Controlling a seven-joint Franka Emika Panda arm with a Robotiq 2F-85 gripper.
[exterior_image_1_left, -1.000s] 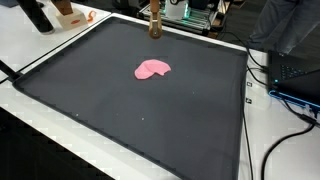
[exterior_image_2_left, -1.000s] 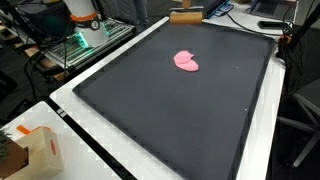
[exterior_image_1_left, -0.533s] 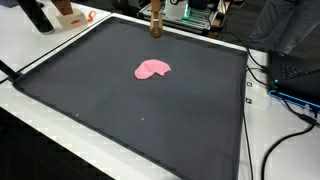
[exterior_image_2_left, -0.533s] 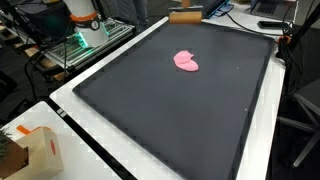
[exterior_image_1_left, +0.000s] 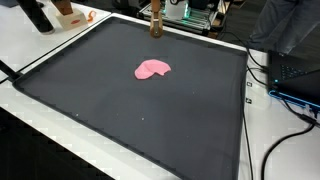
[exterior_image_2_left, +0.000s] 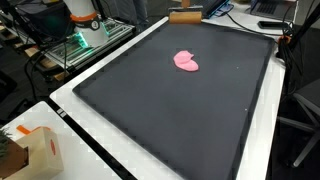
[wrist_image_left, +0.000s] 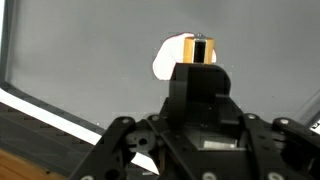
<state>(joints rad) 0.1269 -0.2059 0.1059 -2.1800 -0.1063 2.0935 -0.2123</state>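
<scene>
In the wrist view my gripper (wrist_image_left: 200, 64) fills the lower half, its dark fingers (wrist_image_left: 185, 85) drawn together on a small wooden roller (wrist_image_left: 200, 48) that sticks out at their tips. Past the roller a pale blob (wrist_image_left: 163, 60) lies on the mat. In both exterior views that blob is a flat pink piece (exterior_image_1_left: 152, 69) (exterior_image_2_left: 186, 61) near the middle of the black mat (exterior_image_1_left: 120, 100) (exterior_image_2_left: 160, 110). The wooden roller (exterior_image_1_left: 155, 24) (exterior_image_2_left: 186, 16) shows at the mat's far edge; the gripper above it is cut off by the frame.
The mat lies on a white table (exterior_image_1_left: 40, 55). A robot base (exterior_image_2_left: 82, 18) and a lit rack (exterior_image_2_left: 75, 45) stand beside it. Cables (exterior_image_1_left: 285, 100) and a cardboard box (exterior_image_2_left: 30, 150) sit at the table's borders.
</scene>
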